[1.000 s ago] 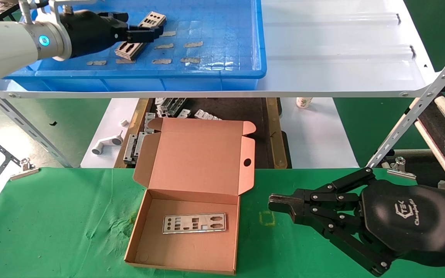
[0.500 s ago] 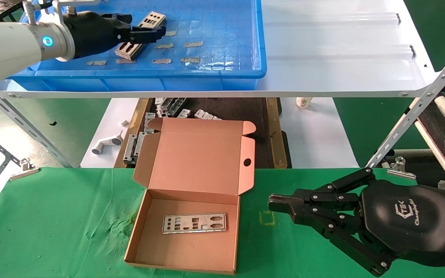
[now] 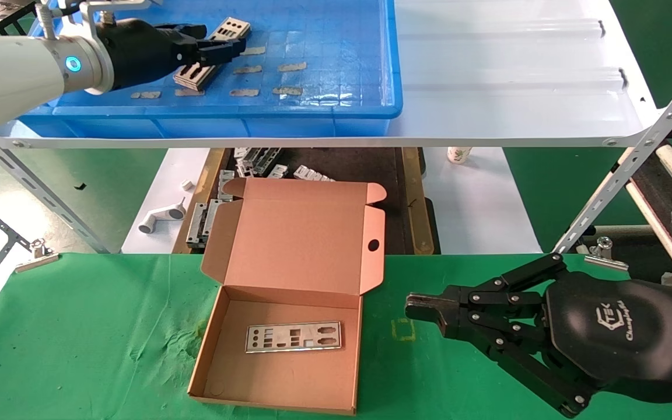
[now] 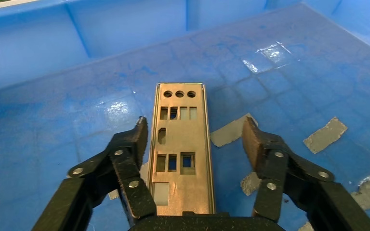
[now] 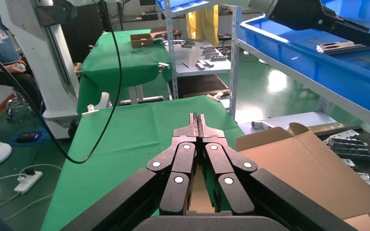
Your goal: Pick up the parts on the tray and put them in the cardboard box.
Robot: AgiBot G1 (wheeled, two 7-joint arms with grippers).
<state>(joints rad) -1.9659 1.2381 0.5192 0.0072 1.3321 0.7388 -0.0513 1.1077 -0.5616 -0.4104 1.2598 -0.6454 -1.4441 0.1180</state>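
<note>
Two parts (image 3: pixel 210 53) in tray (image 3: pixel 336 87), one (image 3: pixel 293 337) boxed

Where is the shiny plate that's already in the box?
In the head view, the plate lies flat on the floor of the open box, on the green cloth near the middle, left of the parked right gripper.

Setting: factory workshop or assembly bay. Evidence: green painted floor (image 5: pixel 270 79), slotted-angle steel shelving rack (image 5: pixel 233 53), green cloth-covered desk (image 3: pixel 79 326), loose grey metal brackets (image 3: pixel 257 160), seated operator (image 5: pixel 5 62) among trailing black cables (image 5: pixel 96 96).
</note>
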